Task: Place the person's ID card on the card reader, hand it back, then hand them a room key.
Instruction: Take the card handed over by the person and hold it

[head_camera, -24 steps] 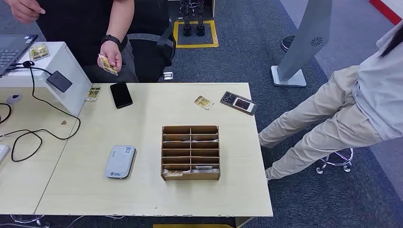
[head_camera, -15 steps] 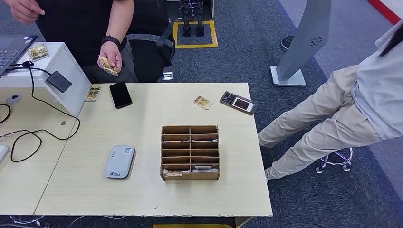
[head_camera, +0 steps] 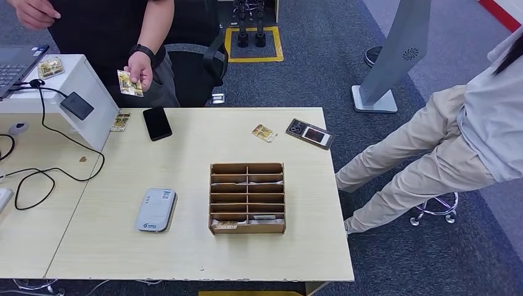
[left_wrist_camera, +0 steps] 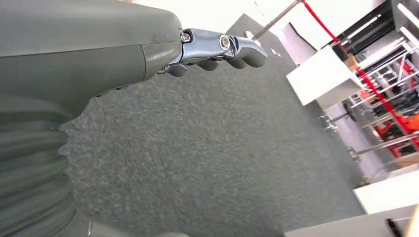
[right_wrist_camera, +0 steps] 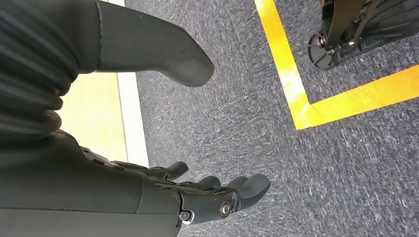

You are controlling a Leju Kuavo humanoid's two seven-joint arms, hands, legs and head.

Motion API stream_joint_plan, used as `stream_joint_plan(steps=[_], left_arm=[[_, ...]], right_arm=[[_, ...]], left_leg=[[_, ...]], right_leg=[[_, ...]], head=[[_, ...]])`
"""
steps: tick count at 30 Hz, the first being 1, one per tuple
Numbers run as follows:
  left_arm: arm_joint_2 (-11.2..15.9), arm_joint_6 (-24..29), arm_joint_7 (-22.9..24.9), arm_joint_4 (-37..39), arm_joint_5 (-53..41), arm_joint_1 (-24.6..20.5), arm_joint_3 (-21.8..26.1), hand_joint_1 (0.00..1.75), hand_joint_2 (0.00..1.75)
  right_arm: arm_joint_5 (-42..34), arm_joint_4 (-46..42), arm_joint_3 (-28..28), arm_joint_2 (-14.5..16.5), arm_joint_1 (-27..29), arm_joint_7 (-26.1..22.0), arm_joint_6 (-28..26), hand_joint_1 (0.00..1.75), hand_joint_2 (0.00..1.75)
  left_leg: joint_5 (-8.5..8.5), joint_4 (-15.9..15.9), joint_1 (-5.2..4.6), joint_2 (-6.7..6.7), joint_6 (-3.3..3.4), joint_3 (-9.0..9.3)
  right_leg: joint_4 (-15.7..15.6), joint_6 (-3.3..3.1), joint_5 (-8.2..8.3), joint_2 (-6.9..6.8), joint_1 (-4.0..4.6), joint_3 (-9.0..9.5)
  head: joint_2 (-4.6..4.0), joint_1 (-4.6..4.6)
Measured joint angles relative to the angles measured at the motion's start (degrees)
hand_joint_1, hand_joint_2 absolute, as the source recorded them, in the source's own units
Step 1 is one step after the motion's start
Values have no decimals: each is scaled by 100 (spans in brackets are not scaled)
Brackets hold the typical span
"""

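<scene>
Head view: beyond the card reader (head_camera: 155,209), a person's hand (head_camera: 140,66) offers the ID card (head_camera: 129,83) for taking. Left hand (left_wrist_camera: 148,49) is rising, empty; right hand (right_wrist_camera: 163,148) hangs empty, fingers loosely apart.

— What can't you make out on the ID card (head_camera: 130,83)?

— Its print is too small for you to read, and the person's hand (head_camera: 141,66) covers one edge.

— And the sorting box (head_camera: 247,198)?

— You see cards in its nearest slots, but the dividers hide most of each one.

— The laptop (head_camera: 17,64)?

— The picture's left edge cuts it off.

— Your left hand (left_wrist_camera: 148,54)?

— Its fingers (left_wrist_camera: 232,52) show only partly; you can't tell their pose.
</scene>
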Motion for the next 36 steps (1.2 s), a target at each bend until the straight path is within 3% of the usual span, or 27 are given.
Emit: stream_joint_plan(steps=[11, 18, 27, 31, 33, 36], left_arm=[[-335, 1, 275, -1256, 1097, 676, -1443, 0, 175], [-322, 4, 85, -1820, 1547, 688, -2553, 0, 175], [-261, 4, 161, -2142, 1095, 522, -4029, 0, 175], [-214, 4, 233, -2195, 670, 357, -5061, 0, 175], [-175, 3, 186, -2197, 527, 265, -5624, 0, 175], [-125, 3, 185, -2200, 466, 148, -6219, 0, 175]], right_arm=[[105, 0, -37, 0, 3, -33, -50, 0, 175], [147, 0, -160, 3, 8, 48, -135, 0, 175], [-56, -14, -393, 91, 31, 46, -272, 0, 175], [-153, -70, -577, 188, 59, -20, -251, 0, 0], [-134, -85, -629, 224, 60, -60, -191, 0, 0], [-95, -87, -698, 266, 62, -91, -118, 0, 131]], left_leg=[[1, 0, 2, -1, -1, 5], [1, 0, 0, -2, 0, 8], [2, 2, 0, -3, -1, 11], [5, 3, 1, -7, 1, 8], [5, 2, 0, -7, 1, 7], [5, 3, 0, -1, 1, 9]], right_leg=[[1, 0, 0, -3, 2, -4], [1, 0, 3, -4, 1, 8], [1, -1, 4, -3, 1, 3], [1, -1, 6, -7, 1, 7], [1, -2, 8, -6, 1, 10], [1, -2, 12, 0, 0, 8]], head=[[0, -1], [0, -1], [0, -3], [0, -3], [0, -2], [0, -3]])
